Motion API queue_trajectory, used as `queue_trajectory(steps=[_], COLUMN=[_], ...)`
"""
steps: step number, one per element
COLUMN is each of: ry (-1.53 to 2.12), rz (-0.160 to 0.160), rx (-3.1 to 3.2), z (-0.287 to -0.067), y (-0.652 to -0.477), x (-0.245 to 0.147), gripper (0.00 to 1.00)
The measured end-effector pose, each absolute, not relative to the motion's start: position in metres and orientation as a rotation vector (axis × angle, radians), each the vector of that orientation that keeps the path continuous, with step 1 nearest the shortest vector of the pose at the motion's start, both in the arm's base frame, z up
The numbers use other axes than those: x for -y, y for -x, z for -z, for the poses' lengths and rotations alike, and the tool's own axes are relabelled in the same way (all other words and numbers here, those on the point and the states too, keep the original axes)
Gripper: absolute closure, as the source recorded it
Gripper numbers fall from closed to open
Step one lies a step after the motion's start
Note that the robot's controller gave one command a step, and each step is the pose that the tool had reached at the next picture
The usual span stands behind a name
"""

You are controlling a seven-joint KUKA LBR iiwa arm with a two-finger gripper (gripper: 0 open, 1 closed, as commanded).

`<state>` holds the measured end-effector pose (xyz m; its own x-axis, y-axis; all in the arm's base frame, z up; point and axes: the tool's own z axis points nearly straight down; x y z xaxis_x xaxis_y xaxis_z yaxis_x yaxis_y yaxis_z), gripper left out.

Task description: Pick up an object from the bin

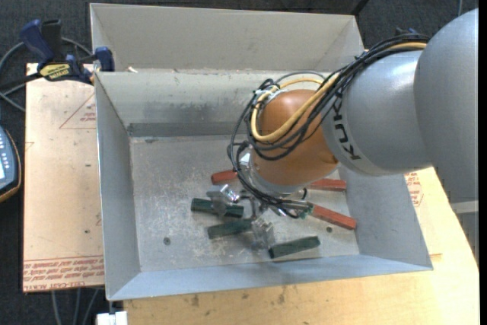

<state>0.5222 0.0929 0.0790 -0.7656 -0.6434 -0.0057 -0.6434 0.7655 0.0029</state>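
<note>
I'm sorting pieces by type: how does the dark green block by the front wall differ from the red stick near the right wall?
The dark green block lies in full view by the front wall; the red stick has its upper end under the arm. The block rises slightly to the right; the stick slants down to the right. Both are slim straight bars lying flat in the bin.

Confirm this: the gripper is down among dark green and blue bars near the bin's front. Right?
No: the camera view shows dark green bars and red bars, none blue. The gripper is down among them near the bin's front.
</note>
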Motion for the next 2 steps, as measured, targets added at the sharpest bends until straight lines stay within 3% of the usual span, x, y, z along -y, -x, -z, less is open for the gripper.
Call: queue_trajectory(steps=[1,2], ry=[1.362,1.364], rz=[-0.001,-0.001], rx=[-2.827,-2.827], z=[-0.071,-0.0704], y=[-0.4964,-0.4961], x=[-0.0684,-0.0685], gripper=[0.0,1.0])
